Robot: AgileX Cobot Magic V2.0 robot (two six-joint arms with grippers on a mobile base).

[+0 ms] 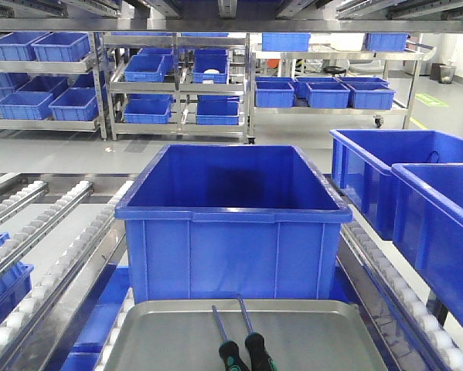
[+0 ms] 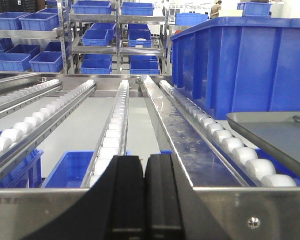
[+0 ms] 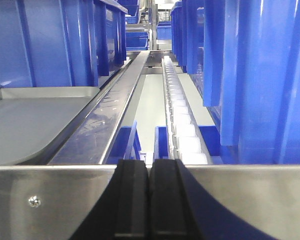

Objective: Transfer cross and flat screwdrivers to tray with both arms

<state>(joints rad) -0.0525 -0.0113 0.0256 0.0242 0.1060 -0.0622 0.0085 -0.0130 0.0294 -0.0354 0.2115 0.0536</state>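
1. Two screwdrivers lie side by side inside the grey tray (image 1: 308, 340) at the bottom of the front view: left screwdriver (image 1: 225, 340), right screwdriver (image 1: 250, 332). Shafts point away toward the big blue bin (image 1: 231, 224), handles toward the camera, cut off by the frame edge.
2. Which one is cross and which flat: tips too small to tell.
3. Going by how they lie, both tools are already in the tray, so the transfer looks done or nearly so.
4. Left claw (image 2: 144, 195): clenched, pads pressed together, nothing between them. It sits low behind a steel rail, beside the tray's left edge (image 2: 270, 135).
5. Right claw (image 3: 148, 200): also clenched and empty, behind the rail, with the tray's right corner (image 3: 34, 130) to its left.
6. Handling, as a judgement: light, rigid, not fragile. Thin round steel shafts are probably slick and can roll on the smooth tray floor.
7. Best hold: the black-and-green handle, thicker and grippier; pinch across it near mid-length so the tool stays level. A shaft pinch risks slipping or swivelling.
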